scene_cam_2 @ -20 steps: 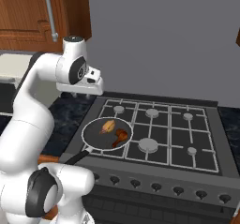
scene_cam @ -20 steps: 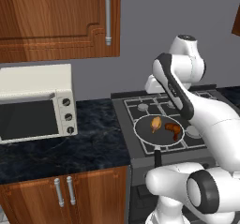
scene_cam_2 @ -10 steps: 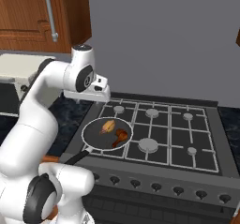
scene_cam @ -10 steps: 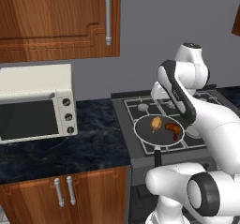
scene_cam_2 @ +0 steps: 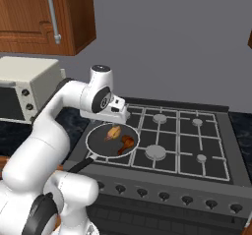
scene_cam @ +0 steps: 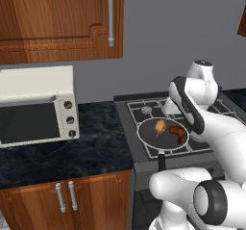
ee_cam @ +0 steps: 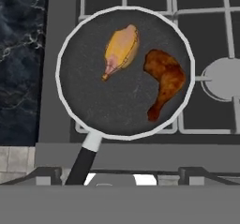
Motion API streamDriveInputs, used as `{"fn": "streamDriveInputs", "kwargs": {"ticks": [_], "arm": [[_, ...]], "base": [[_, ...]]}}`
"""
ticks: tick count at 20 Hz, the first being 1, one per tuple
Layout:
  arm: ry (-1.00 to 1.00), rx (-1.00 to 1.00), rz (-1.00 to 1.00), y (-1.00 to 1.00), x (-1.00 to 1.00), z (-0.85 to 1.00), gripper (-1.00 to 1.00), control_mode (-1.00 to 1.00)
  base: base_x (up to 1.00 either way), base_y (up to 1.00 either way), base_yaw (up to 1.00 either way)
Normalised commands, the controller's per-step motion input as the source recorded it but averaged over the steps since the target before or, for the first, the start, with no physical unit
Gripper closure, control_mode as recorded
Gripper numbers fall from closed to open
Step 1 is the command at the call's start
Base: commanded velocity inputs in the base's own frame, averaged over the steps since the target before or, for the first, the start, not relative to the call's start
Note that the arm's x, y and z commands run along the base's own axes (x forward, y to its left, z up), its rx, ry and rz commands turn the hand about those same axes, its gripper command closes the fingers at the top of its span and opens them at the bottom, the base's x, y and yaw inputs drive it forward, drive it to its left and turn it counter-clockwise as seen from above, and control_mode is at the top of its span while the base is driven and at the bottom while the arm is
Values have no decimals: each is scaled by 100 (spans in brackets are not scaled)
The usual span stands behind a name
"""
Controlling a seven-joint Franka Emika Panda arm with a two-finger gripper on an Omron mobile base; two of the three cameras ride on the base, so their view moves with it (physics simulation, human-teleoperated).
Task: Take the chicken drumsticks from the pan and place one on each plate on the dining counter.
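Two chicken drumsticks lie side by side, apart from each other, in the pan (ee_cam: 125,73), which sits on the front-left burner of the stove (scene_cam_2: 189,140) with its black handle (ee_cam: 84,160) running off toward 6 o'clock in the hand view; the golden-tan drumstick (ee_cam: 121,51) lies near 11 o'clock of the pan's middle, the reddish-brown drumstick (ee_cam: 164,82) toward 3 o'clock with its thin bone end aimed at about 7 o'clock; the gripper (scene_cam_2: 119,112) hangs above the pan's near side, the hand camera looking straight down, a pose that probably lines it up for a drop onto one piece; whether its fingers are parted or closed I cannot tell, and nothing seems held; judging by both pieces in the pan, the first pick is not yet made; a toaster oven (scene_cam: 36,106) stands on the black-topped counter (scene_cam: 67,152) at 9 o'clock of the stove, well clear.
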Motion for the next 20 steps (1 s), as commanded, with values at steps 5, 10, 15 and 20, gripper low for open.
{"fn": "streamDriveInputs", "kwargs": {"ticks": [5,10,15,20], "arm": [[0,0,-8,-40,0,-53,-100,-100],[0,0,-6,-32,0,-53,-100,-100],[0,0,-1,-22,4,-51,-100,-100],[0,0,0,-9,18,-35,-100,-100]], "base": [[0,0,0],[0,0,0],[0,0,0],[0,0,0]]}}
